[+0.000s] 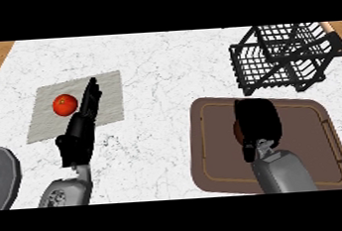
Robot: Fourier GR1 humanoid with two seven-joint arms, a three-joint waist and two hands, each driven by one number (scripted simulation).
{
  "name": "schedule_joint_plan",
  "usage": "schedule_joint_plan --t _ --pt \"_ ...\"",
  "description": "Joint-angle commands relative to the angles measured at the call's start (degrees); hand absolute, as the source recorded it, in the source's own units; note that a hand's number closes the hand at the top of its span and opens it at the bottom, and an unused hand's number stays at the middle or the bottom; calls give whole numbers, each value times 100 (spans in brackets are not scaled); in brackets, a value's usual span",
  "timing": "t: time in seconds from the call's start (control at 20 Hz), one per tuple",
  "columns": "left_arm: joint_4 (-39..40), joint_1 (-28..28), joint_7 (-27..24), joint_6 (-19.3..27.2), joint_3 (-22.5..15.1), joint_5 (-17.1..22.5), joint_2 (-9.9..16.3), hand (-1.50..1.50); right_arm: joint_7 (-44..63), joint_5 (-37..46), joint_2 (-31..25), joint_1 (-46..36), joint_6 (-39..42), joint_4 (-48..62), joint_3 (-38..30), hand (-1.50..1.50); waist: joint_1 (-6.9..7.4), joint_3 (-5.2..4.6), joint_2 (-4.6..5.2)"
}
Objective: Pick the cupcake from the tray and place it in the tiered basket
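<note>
Nearest the camera, two grey forearms rose from the lower edge of the head view, one for each robot hand. The right robot hand [257, 124] lay palm down over the single brown tray [213, 159], its fingers curved over something beneath it; only a thin reddish-brown sliver showed at the hand's left edge, probably the cupcake [237, 132], and the rest of it was hidden, so I could not tell whether the fingers actually had hold of it. That sliver sat in the upper middle part of the tray, directly under the palm. Nothing else showed on the tray. The left robot hand [79, 128] stood with its fingers straight and pointing away from the camera, holding nothing, its fingertips lying over the right side of one grey mat [46, 120]. One red tomato [65, 104] rested on that mat, just left of those fingertips. One black wire tiered basket [284, 58] stood at the far right of the white marble table [163, 58], beyond the tray and apart from it, with nothing visible inside it. A grey rounded object [0, 177] was cut off at the left edge.
</note>
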Motion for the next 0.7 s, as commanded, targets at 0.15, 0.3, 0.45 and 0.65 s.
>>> schedule_joint_plan --t 0.15,0.3,0.45,0.65 --pt "-235 45 231 -47 34 -3 90 0 1056 184 128 -402 1056 -1779 112 150 -39 20 -4" --pt "-189 2 144 -67 13 10 59 0 993 91 -56 -517 1206 -2508 -178 150 -65 22 4" --pt "-50 88 0 7 28 -2 -7 0 1515 -204 128 -1456 2378 -3225 -310 150 -59 17 -12" --pt "-63 193 -166 -119 72 86 62 0 1540 -425 105 -2595 3222 -3120 -1222 150 -5 19 13"
